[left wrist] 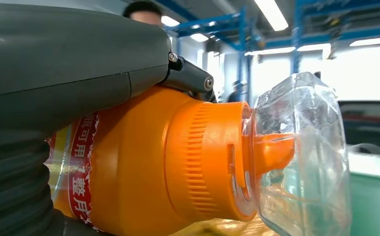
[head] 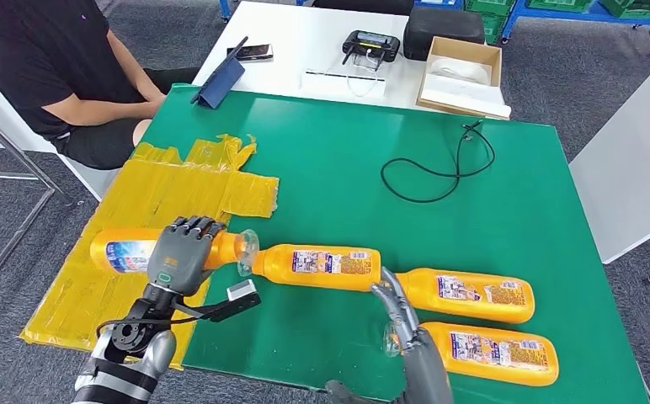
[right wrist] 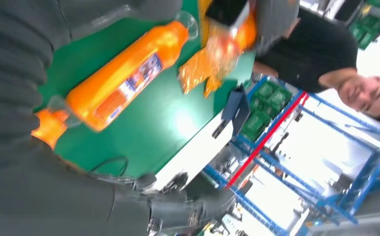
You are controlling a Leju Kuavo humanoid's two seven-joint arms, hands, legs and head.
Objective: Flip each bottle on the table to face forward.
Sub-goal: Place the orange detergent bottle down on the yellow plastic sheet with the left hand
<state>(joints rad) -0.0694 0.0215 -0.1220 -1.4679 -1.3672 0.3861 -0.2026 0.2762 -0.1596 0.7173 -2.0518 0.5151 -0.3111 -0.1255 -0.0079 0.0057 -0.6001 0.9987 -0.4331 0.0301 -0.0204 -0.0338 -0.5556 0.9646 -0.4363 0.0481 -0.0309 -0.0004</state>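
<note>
Your left hand (head: 180, 252) was wrapped over the leftmost orange bottle (head: 124, 252), which it held above the yellow taped sheet (head: 178, 189) at the green table (head: 347, 160)'s left side. Three more bottles lay on their sides: a middle one (head: 317, 266), one further right (head: 465, 295) and the nearest (head: 494, 353). Your right hand (head: 402, 316) hung between them, fingers spread, holding nothing.

A looped black cable (head: 439, 172) lay on the green bench (head: 330, 160), with crumpled yellow tape sheeting (head: 170, 198) over its left side. Beyond stood a white table (head: 305, 42) bearing an open cardboard box (head: 463, 76), a black controller (head: 370, 44) and a propped blue tablet (head: 221, 80). A person in a black shirt (head: 44, 59) sat beside it.
</note>
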